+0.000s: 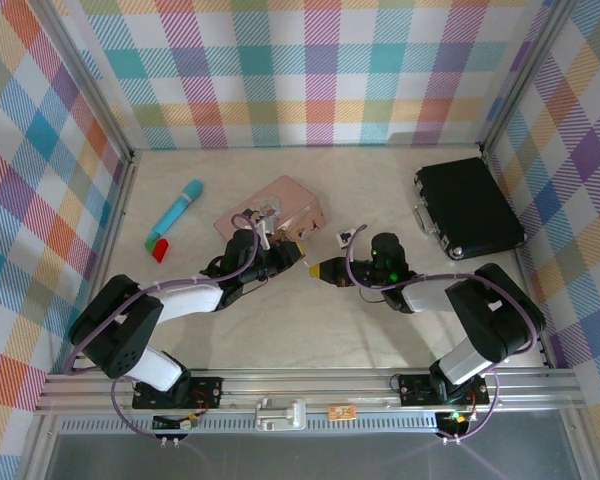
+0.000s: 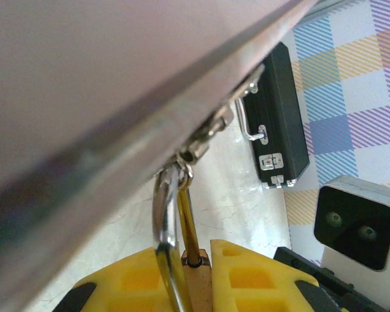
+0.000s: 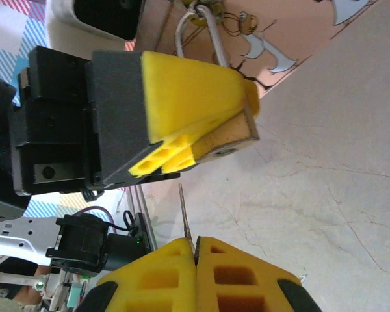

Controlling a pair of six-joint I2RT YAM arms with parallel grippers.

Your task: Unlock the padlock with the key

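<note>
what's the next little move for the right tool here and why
Probably ease the right tool forward and slightly sideways so the key tip meets the keyhole in the padlock. The left tool clamps the padlock with its bottom face toward the key, but there is a gap between them and the tip looks offset.

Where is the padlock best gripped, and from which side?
Grip the padlock across its body's flat faces, from the side opposite the pink tin, as the left end effector does: the shackle is hooked through the tin's clasp, and the keyhole end must face the key.
</note>
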